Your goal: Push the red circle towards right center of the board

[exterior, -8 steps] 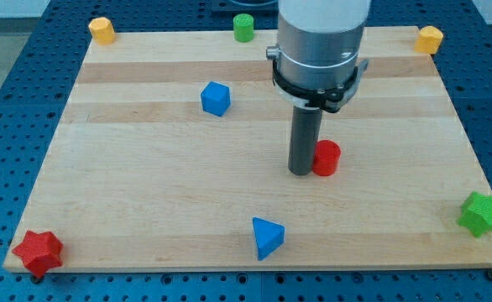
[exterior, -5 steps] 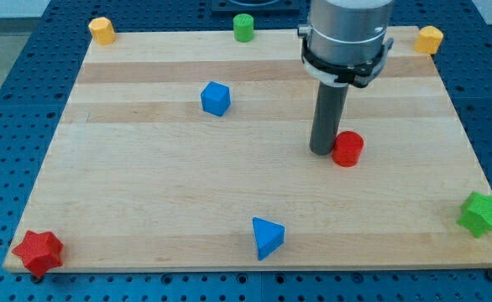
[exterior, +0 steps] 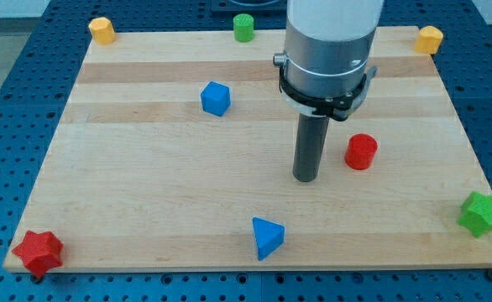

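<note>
red circle [exterior: 361, 152]: on the counter [exterior: 145, 184], right of middle, short of the right edge.
my tip [exterior: 305, 179]: apart from it, to its left and slightly lower.
Hold: no fingers; rod touches nothing.
Next push: rightward, judged.
</note>
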Controlling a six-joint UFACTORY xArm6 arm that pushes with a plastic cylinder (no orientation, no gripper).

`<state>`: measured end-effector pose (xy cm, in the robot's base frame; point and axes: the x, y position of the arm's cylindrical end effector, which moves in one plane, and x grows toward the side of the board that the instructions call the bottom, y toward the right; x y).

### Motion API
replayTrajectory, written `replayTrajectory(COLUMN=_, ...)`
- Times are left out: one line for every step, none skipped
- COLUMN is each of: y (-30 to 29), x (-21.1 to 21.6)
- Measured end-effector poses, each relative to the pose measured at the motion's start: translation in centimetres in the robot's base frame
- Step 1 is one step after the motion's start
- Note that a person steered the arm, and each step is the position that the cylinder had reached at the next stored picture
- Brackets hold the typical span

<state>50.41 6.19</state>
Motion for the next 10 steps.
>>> replayTrajectory(y=1.2, x=-0.2)
replayTrajectory(y=5.3, x=-0.2)
replayTrajectory(y=9.0, x=-0.2)
replayTrajectory(y=10.8, x=-0.7)
replayTrajectory(y=10.8, x=-0.7)
replayTrajectory(y=10.8, x=2.5)
replayTrajectory(y=10.0, x=6.1)
replayTrajectory(y=7.6, x=5.7)
replayTrajectory(y=4.5, x=2.9)
replayTrajectory(y=3.3, x=0.1)
